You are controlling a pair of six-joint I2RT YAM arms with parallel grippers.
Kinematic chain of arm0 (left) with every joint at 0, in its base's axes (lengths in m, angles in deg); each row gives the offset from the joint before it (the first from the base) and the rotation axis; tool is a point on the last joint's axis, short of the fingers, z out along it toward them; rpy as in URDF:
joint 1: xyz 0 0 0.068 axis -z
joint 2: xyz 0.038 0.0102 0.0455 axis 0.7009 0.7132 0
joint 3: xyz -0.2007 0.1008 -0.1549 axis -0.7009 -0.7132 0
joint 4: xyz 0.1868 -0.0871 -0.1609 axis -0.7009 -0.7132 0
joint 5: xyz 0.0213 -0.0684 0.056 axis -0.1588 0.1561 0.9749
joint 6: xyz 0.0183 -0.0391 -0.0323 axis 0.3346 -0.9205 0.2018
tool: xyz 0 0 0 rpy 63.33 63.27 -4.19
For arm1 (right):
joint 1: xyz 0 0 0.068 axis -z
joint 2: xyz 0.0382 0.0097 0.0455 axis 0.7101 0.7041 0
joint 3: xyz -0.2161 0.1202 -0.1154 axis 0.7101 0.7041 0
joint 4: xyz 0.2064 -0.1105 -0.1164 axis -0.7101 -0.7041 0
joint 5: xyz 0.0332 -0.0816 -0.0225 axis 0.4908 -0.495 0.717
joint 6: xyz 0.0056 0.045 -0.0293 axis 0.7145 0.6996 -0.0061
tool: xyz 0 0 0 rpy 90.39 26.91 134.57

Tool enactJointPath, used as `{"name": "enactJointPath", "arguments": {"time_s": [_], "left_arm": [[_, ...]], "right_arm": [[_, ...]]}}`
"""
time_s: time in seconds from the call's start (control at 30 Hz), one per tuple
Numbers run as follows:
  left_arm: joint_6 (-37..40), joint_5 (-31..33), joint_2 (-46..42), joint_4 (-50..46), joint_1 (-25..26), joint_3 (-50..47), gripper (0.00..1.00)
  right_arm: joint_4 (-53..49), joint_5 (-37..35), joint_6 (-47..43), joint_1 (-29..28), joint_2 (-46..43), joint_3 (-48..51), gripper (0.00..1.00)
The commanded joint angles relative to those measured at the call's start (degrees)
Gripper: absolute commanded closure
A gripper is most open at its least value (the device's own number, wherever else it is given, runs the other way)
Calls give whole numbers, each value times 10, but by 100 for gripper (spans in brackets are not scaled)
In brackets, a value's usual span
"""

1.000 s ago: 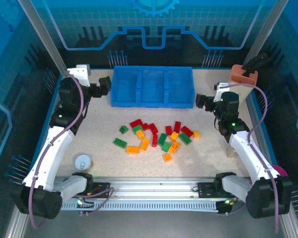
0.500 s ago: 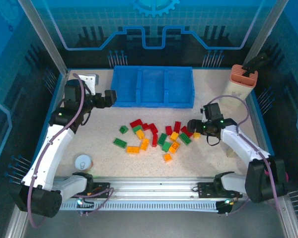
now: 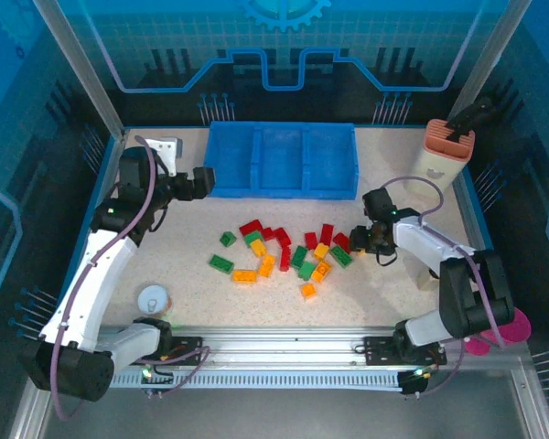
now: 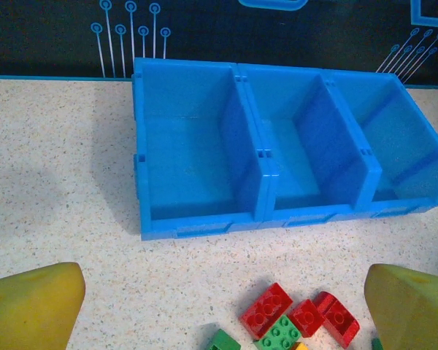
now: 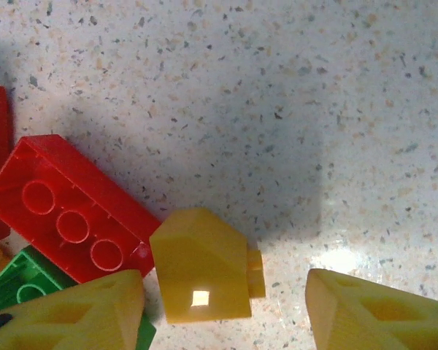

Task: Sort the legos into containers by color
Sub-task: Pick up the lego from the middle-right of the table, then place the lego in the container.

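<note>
white arm links [image 3: 96,265], black joints [image 3: 131,172], purple-grey cables [image 3: 149,197], yellow wedge-shaped jaws

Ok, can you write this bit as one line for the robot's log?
right gripper: open, around yellow brick | left gripper: open, near tray | bricks: all on table
</note>
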Motion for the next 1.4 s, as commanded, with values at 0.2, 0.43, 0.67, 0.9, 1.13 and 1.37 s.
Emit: {"name": "enactJointPath", "arguments": {"time_s": [0.2,0.43,0.67,0.9,1.13,1.37], "left_arm": [[13,0,-3,-6,5,-5,1],[17,1,-3,-5,5,-5,0],[19,6,-7,-2,5,-9,1],[21,8,-9,-2,5,-8,1],[27,11,-9,-4,5,-6,1],[27,16,-6,1,5,-8,1]], "right_arm": [[-30,-21,-3,-6,37,-25,53],[-50,-24,-8,-6,54,-53,63],[-80,-35,-28,2,21,-67,70],[-124,-31,-52,-1,-21,-143,71],[-110,-25,-86,-20,38,-281,72],[-72,-15,-105,-31,170,-430,72]]}}
